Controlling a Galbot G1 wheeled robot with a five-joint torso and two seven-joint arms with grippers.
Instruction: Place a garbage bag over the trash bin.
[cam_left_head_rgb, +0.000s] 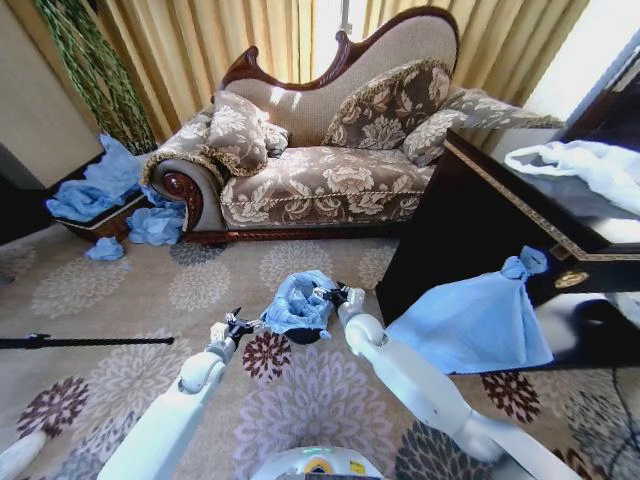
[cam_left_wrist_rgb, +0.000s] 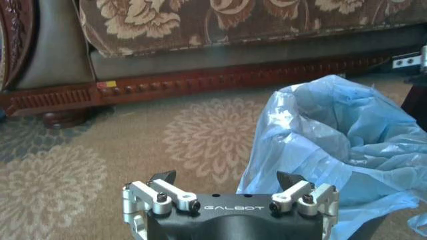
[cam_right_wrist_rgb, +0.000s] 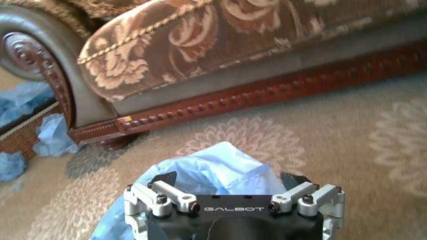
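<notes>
garbage bag (cam_left_head_rgb: 297, 300) hides trash bin (cam_left_head_rgb: 305, 336).

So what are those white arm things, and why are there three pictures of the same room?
Those white arms belong to a robot on wheels. The big picture comes from a camera on its head, looking down; the other two come from cameras on its wrists. Each arm ends in a pincer. The left pincer is open, beside the garbage bag. The right pincer is open too, against the bag's other side. The thin blue bag is draped over the small black trash bin, which stands on the flowered carpet in front of the sofa. Neither pincer is holding anything. A bigger knotted blue bag leans against a dark cabinet.
</notes>
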